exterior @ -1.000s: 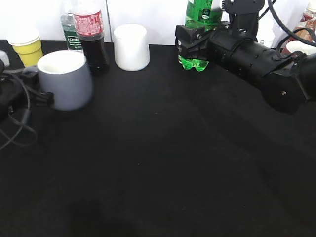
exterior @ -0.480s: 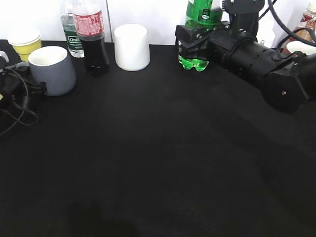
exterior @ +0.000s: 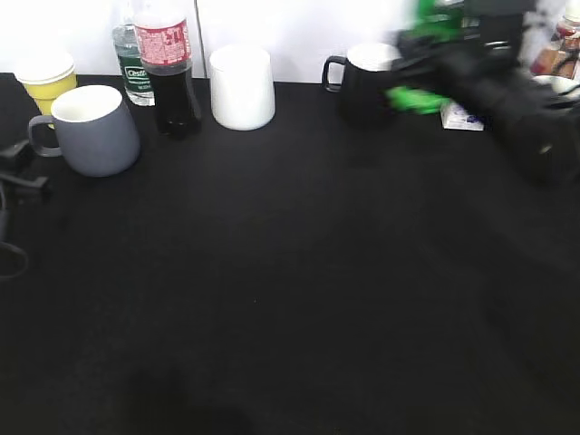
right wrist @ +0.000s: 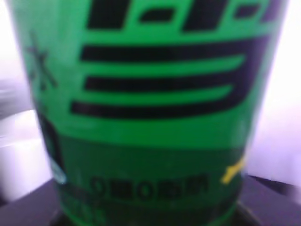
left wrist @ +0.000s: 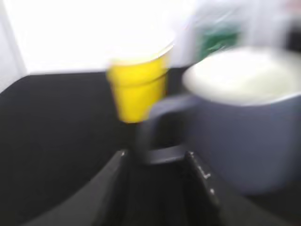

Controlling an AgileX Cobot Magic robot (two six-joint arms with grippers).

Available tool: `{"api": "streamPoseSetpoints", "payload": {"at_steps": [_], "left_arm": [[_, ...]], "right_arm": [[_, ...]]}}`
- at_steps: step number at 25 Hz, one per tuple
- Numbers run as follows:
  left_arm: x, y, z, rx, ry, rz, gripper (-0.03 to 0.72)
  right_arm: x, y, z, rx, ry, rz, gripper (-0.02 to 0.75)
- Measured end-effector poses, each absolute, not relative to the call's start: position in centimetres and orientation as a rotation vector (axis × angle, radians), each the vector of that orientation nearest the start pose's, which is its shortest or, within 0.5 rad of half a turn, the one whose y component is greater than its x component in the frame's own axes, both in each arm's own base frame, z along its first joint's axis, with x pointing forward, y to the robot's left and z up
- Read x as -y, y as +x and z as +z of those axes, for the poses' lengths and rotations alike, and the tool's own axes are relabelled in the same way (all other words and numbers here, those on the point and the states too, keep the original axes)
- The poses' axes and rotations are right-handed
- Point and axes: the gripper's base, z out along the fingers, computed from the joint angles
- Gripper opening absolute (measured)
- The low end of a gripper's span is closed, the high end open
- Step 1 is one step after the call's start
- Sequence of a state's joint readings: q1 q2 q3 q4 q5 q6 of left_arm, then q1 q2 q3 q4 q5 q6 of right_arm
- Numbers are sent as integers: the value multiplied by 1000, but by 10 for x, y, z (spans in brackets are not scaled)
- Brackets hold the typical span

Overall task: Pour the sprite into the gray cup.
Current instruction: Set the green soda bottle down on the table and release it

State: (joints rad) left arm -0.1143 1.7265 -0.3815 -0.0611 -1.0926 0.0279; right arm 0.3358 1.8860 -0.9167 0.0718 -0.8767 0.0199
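Observation:
The gray cup (exterior: 91,131) stands upright at the left of the black table, its handle pointing left. In the left wrist view the cup (left wrist: 244,117) is close ahead, and its handle sits just past the tips of my left gripper (left wrist: 156,157). The jaws are open and do not clamp the handle. In the exterior view the left gripper (exterior: 20,161) is at the far left edge. My right gripper (exterior: 419,68) is shut on the sprite (exterior: 415,97), blurred with motion at the back right. The bottle's green label (right wrist: 150,94) fills the right wrist view.
A yellow paper cup (exterior: 50,83), a small clear bottle (exterior: 132,63), a cola bottle (exterior: 172,72) and a white cup (exterior: 241,86) line the back edge. A black mug (exterior: 358,83) stands beside the sprite. A small white box (exterior: 460,116) lies to its right. Cables (exterior: 7,258) trail at the left.
My left gripper set the gray cup down at the left, let go and drew back. My right arm moved the sprite right, uncovering the black mug.

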Motion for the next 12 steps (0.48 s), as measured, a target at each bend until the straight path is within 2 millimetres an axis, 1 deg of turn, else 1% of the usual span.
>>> {"api": "streamPoseSetpoints", "payload": {"at_steps": [1, 2, 4, 5, 7, 8, 9, 10, 11, 12], "left_arm": [[33, 262, 162, -1756, 82, -62, 298], [37, 257, 173, -1773, 98, -79, 298], [40, 244, 195, -1783, 137, -101, 298], [40, 238, 203, -1801, 141, -103, 298], [39, 227, 217, -1803, 147, -109, 298], [38, 223, 224, -1789, 147, -112, 298], [38, 221, 227, -1779, 147, -113, 298], [38, 220, 228, -1777, 147, -113, 298], [38, 220, 227, -1789, 148, -113, 298], [38, 220, 226, -1800, 149, -112, 298]], "right_arm": [[-113, 376, 194, -1587, -137, 237, 405], [-105, 381, 184, -1606, -110, 217, 405], [-103, 385, 164, -1603, -97, 200, 405], [-102, 387, 157, -1590, -99, 191, 405], [-102, 389, 135, -1605, -95, 181, 405], [-102, 389, 126, -1614, -96, 177, 405], [-102, 389, 123, -1601, -95, 175, 405], [-102, 389, 119, -1592, -95, 173, 405], [-102, 389, 111, -1604, -104, 167, 405], [-102, 389, 109, -1607, -110, 167, 405]]}}
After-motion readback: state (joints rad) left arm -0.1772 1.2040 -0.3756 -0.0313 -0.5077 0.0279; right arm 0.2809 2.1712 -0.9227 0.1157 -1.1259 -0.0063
